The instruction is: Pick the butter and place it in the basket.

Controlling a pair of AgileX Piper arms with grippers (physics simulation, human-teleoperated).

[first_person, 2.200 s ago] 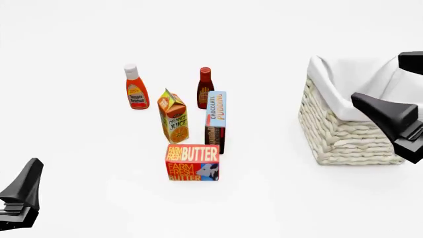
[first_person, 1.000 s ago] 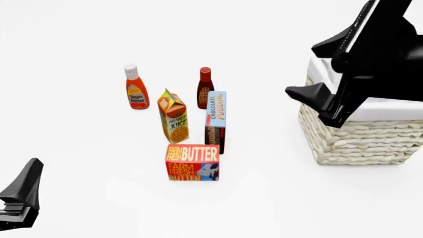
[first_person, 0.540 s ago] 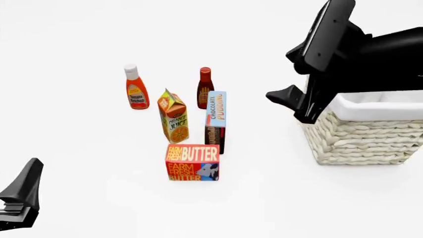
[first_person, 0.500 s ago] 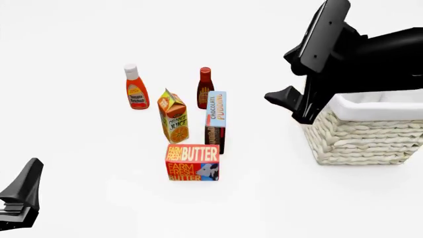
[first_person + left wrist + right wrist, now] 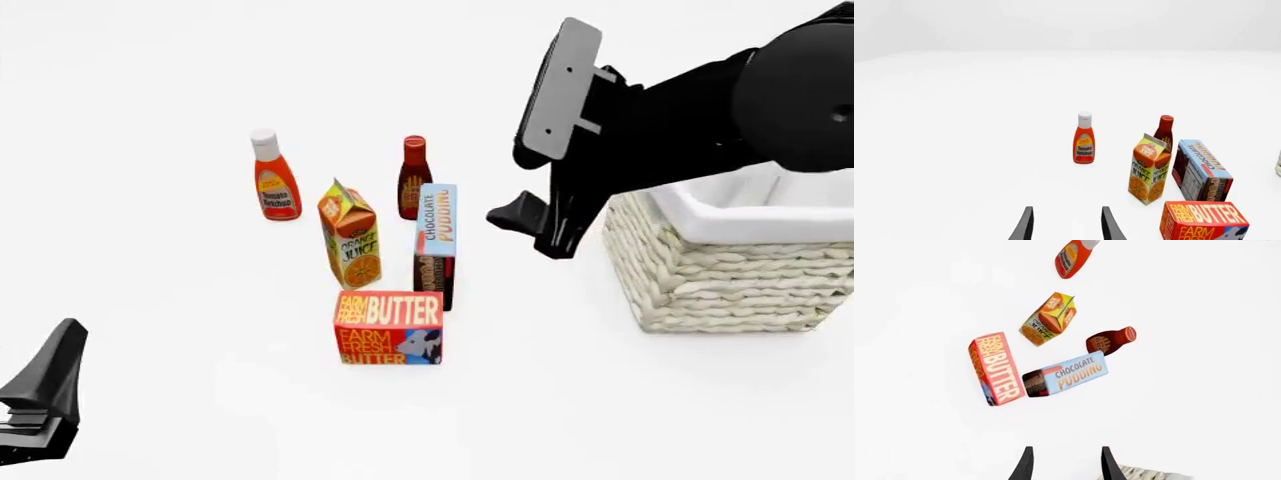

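We log the butter (image 5: 388, 327) at lower centre, touching the pudding box (image 5: 435, 246), with bare table (image 5: 187, 380) to its left. The right gripper (image 5: 1064, 465), jaws parted and empty, hangs at upper right beside the basket (image 5: 721, 275); the left gripper (image 5: 1066, 226), lower left, likewise parted.

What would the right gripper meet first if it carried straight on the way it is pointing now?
Probably the chocolate pudding box: in its wrist view that lies nearest ahead of the open right gripper, with the butter off to one side. Depth is unclear, so it might meet the table first.

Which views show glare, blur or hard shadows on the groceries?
Front view: flat even light, no glare, butter lettering sharp, only faint shadows. Left wrist view: sharp, butter cut by frame edge. Right wrist view: sharp, scene appears rotated, chocolate pudding legible.
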